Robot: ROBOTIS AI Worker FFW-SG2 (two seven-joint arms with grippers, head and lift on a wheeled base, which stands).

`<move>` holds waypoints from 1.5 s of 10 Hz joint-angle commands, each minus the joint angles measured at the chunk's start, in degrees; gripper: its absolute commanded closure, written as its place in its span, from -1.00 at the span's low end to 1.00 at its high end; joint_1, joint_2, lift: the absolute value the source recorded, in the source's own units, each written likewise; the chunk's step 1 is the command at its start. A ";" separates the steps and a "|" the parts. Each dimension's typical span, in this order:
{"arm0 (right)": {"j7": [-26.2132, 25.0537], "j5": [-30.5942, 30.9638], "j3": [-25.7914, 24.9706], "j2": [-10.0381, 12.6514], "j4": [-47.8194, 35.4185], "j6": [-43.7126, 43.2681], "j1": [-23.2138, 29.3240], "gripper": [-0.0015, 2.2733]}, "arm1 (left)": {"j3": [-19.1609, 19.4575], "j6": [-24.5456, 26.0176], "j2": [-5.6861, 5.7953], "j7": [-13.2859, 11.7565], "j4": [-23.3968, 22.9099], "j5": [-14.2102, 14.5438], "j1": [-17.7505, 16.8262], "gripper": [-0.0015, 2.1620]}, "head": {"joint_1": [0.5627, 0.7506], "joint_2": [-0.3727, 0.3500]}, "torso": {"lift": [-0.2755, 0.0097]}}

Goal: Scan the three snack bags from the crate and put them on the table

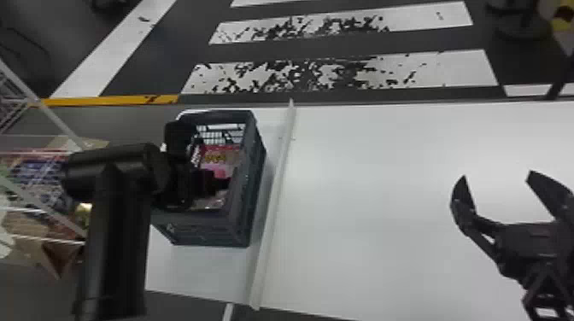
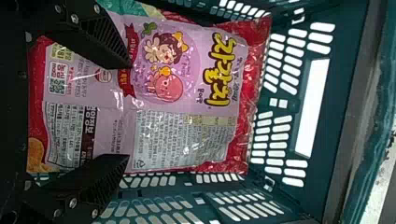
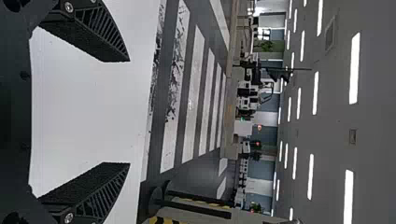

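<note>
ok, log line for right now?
left gripper: open, over snack bag in crate | right gripper: open, above table | nothing held

pink bag (image 2: 122, 6) partly hidden, right claw (image 1: 497, 174) cropped

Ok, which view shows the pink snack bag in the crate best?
Left wrist view: most of the printed face of the pink snack bag is in sight. The head view shows it in the crate, partly blocked by the left end effector.
</note>
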 commanded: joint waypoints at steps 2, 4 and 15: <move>-0.72 -0.67 0.19 -0.57 0.59 -1.08 0.04 -0.93 | 0.16 -1.29 0.24 -3.19 4.85 -2.04 -1.30 -0.01 | 0.41 0.62 | 0.28; -0.81 -0.76 0.19 -0.57 0.15 -1.61 0.92 -0.93 | 0.95 -5.86 -0.03 -2.49 1.78 -1.69 0.81 0.98 | 0.41 0.63 | 0.28; -0.72 -1.29 1.24 0.13 -3.28 -1.43 3.56 -0.93 | 10.80 -0.24 -0.20 -1.44 -30.22 3.59 16.89 0.98 | 0.41 0.81 | 0.28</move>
